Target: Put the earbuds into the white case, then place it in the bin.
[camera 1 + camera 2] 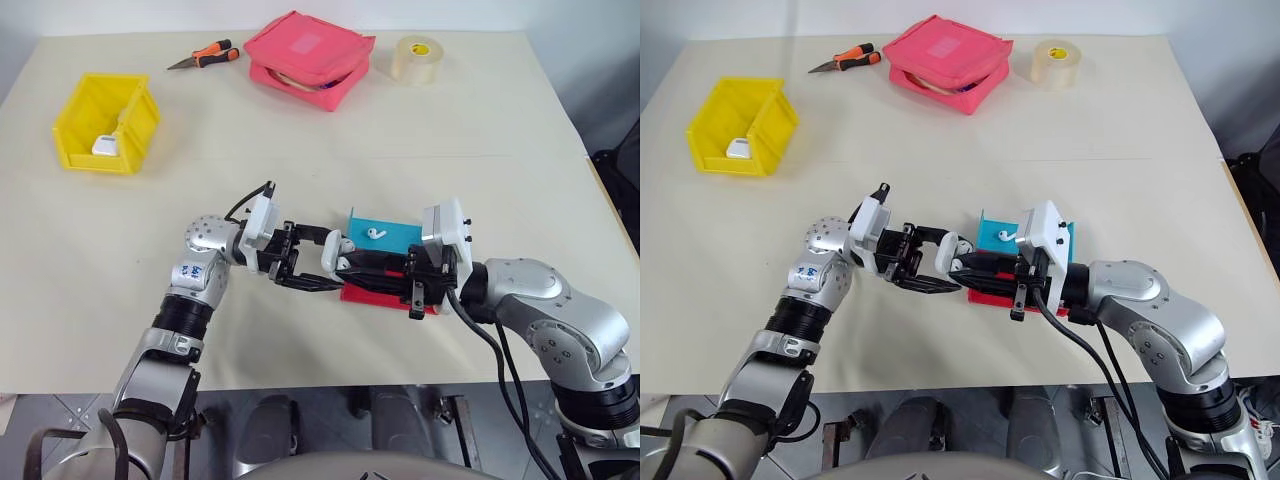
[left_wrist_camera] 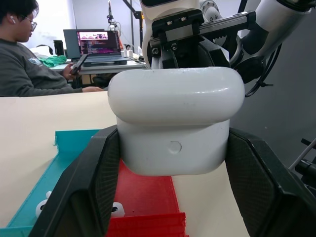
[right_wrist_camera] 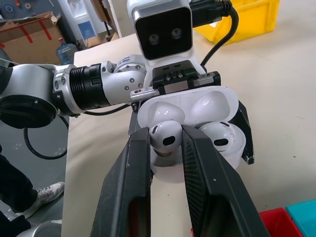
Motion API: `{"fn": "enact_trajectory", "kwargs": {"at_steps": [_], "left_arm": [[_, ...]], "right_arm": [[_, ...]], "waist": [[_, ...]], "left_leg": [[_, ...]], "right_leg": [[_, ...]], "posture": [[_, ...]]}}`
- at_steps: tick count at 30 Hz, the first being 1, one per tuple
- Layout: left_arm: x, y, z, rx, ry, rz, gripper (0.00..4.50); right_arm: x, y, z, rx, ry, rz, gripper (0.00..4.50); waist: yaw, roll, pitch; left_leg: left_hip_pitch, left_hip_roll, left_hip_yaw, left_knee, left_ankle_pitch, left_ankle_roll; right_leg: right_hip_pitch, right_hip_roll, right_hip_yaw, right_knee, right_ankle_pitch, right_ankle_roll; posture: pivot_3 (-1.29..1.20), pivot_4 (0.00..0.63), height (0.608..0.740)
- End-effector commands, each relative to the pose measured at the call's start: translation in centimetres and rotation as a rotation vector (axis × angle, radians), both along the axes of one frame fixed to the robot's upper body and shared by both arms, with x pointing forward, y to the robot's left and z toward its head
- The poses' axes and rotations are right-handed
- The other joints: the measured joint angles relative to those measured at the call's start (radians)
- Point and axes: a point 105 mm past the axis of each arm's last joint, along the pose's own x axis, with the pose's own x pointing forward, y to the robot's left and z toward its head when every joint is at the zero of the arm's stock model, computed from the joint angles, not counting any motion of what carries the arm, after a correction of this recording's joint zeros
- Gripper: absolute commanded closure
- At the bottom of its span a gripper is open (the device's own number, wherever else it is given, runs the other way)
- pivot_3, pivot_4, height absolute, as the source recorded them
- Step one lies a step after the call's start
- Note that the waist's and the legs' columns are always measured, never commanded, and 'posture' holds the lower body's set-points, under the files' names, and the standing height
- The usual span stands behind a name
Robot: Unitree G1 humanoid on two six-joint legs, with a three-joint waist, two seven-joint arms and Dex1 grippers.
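Observation:
My left gripper point(image 1: 322, 262) is shut on the white case point(image 2: 175, 118), held above the table with its lid open. From the other side my right gripper point(image 3: 165, 143) is shut on one of the earbuds point(image 3: 165, 132), which sits at the left socket of the case point(image 3: 197, 106). A second earbud point(image 3: 222, 140) rests in the other socket. A further earbud point(image 1: 375, 231) lies in the blue tray point(image 1: 400, 238) just behind the grippers. The yellow bin point(image 1: 105, 120) stands at the far left of the table.
A red tray point(image 1: 375, 295) lies under the right gripper, next to the blue one. The bin holds a boxy white item point(image 1: 106, 145). Orange-handled pliers point(image 1: 205, 57), a pink pouch point(image 1: 310, 58) and a tape roll point(image 1: 418, 58) line the far edge. A person point(image 2: 22, 64) sits beyond the table.

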Motion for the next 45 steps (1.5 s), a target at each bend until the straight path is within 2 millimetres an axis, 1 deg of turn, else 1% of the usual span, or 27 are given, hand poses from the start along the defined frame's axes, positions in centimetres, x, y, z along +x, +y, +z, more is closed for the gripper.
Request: {"fn": "enact_trajectory", "kwargs": {"at_steps": [1,10,14,16,18,22,28,34,36,40,45], "left_arm": [[-0.6,0.1,3.1,-0.104,-0.107,-0.038,1.71],[-0.6,-0.3,3.1,-0.124,-0.117,-0.050,1.71],[-0.5,-0.3,3.0,-0.125,-0.117,-0.049,1.71],[-0.5,-0.4,3.0,-0.126,-0.117,-0.049,1.71],[-0.4,-0.4,3.0,-0.127,-0.116,-0.049,1.71],[-0.3,-0.4,2.9,-0.128,-0.111,-0.047,1.71],[-0.2,-0.2,2.7,-0.126,-0.104,-0.043,1.71],[-0.2,0.0,2.5,-0.122,-0.102,-0.038,1.71],[-0.2,0.1,2.5,-0.122,-0.102,-0.039,1.71],[-0.3,0.1,2.5,-0.121,-0.103,-0.048,1.71],[-0.2,0.0,2.5,-0.122,-0.104,-0.051,1.71]], "right_arm": [[2.2,-2.6,-1.5,-0.084,0.030,-0.143,3.99],[3.2,-2.9,-1.6,-0.139,0.005,-0.127,3.99],[3.4,-2.8,-1.4,-0.164,-0.005,-0.109,3.99],[3.5,-2.7,-1.3,-0.174,-0.014,-0.106,3.25],[3.4,-2.5,-1.1,-0.183,-0.032,-0.094,2.74],[3.2,-2.0,0.0,-0.170,-0.081,-0.076,1.41],[3.0,-1.9,1.2,-0.167,-0.124,-0.075,1.41],[2.7,-2.4,1.4,-0.188,-0.132,-0.090,1.41],[3.0,-2.8,1.6,-0.195,-0.148,-0.124,1.41],[4.5,-4.1,2.1,-0.227,-0.189,-0.213,1.41],[6.4,-4.6,3.3,-0.224,-0.237,-0.306,1.41]], "waist": [[0.003,0.000,0.000],[0.002,0.000,0.000],[0.003,0.000,0.000],[0.002,0.000,0.000],[0.002,0.000,0.000],[0.014,-0.001,0.000],[0.009,-0.001,0.000],[0.016,-0.001,0.000],[0.017,-0.001,0.000],[0.020,-0.001,0.000],[0.020,-0.001,-0.001]], "left_leg": [[0.000,0.000,0.000,0.000,0.000,0.000],[0.000,0.000,0.000,0.000,0.000,0.000],[0.000,0.000,0.000,0.000,0.000,0.000],[0.000,0.000,0.000,0.000,0.000,0.000],[0.000,0.000,0.000,0.000,0.000,0.000],[-0.001,0.000,0.000,0.002,0.000,0.001],[0.000,0.000,0.000,0.001,0.000,0.001],[-0.001,0.000,0.000,0.002,0.000,0.001],[-0.001,0.000,0.000,0.002,0.000,0.001],[-0.001,0.000,0.000,0.002,0.000,0.001],[-0.001,0.000,0.000,0.001,0.000,0.001]], "right_leg": [[0.000,0.000,0.000,0.000,0.000,0.000],[0.000,0.000,0.000,0.000,0.000,0.000],[0.000,0.000,0.000,0.000,0.000,0.000],[0.000,0.000,0.000,0.000,0.000,0.000],[0.000,0.000,0.000,0.000,0.000,0.000],[0.001,-0.001,0.000,0.000,0.000,0.000],[0.001,-0.001,0.000,0.000,0.000,0.001],[0.001,-0.001,0.000,0.000,0.000,0.001],[0.001,-0.001,0.000,0.000,0.000,0.001],[0.001,-0.001,0.000,0.000,0.000,0.000],[0.001,-0.001,0.000,0.000,0.000,0.000]], "posture": [[0.00,0.150,0.740],[0.00,0.150,0.740],[0.00,0.150,0.740],[0.00,0.150,0.740],[0.00,0.150,0.740],[0.00,0.150,0.740],[0.00,0.150,0.740],[0.00,0.150,0.740],[0.00,0.150,0.740],[0.00,0.150,0.740],[0.00,0.150,0.740]]}}
